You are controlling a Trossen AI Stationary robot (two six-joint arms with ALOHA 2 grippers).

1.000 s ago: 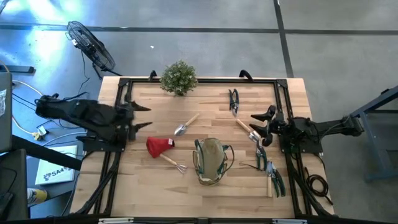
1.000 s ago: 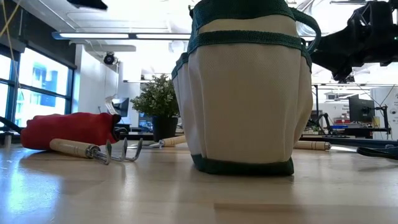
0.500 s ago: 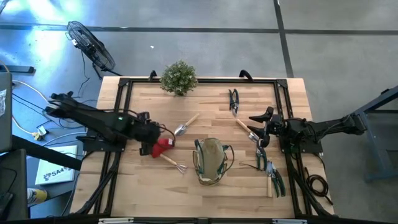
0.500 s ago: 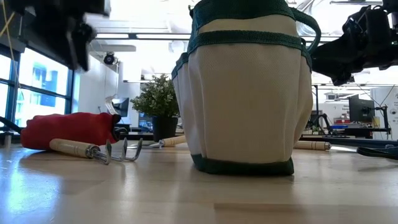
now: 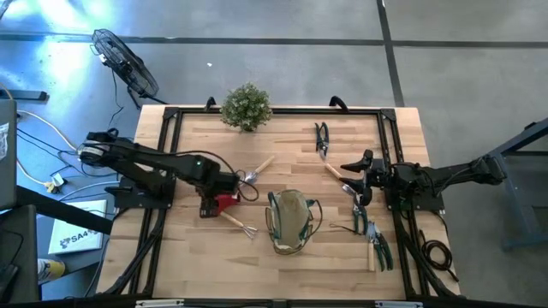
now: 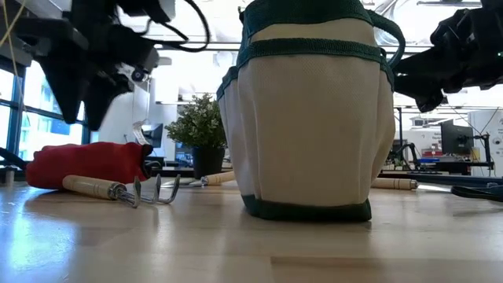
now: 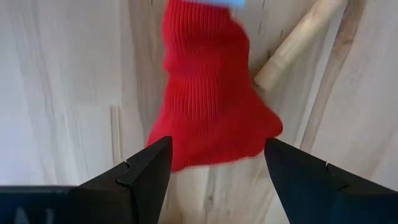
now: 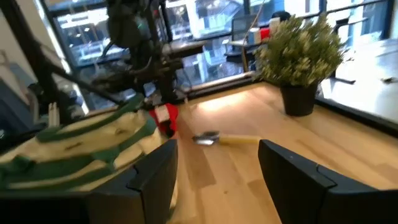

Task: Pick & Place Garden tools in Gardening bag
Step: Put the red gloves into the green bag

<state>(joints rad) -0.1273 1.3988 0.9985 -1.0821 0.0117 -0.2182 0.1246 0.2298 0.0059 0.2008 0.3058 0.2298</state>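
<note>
**A:** Where was your left claw (image 7: pixel 214 163)?

**B:** Over the red cone-shaped piece (image 5: pixel 224 202) on the table (image 5: pixel 282 265), left of the gardening bag (image 5: pixel 289 221). Your fingers stood open, astride its flared end and clear of it.

**A:** How did it lie?

**B:** Long axis running straight away from your claw, narrow end pointing farther off.

**A:** And the right claw (image 5: pixel 358 174)?

**B:** Open, empty, above the trowel (image 5: pixel 340 180) right of the bag. Your left arm was nearer the cone.

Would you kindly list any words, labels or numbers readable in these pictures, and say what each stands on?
"SA": the start of dark lettering on a white box on the floor left of the table, seen from above; the rest is too small to read.
No readable text on the gardening bag, the garden tools or the table.
</note>
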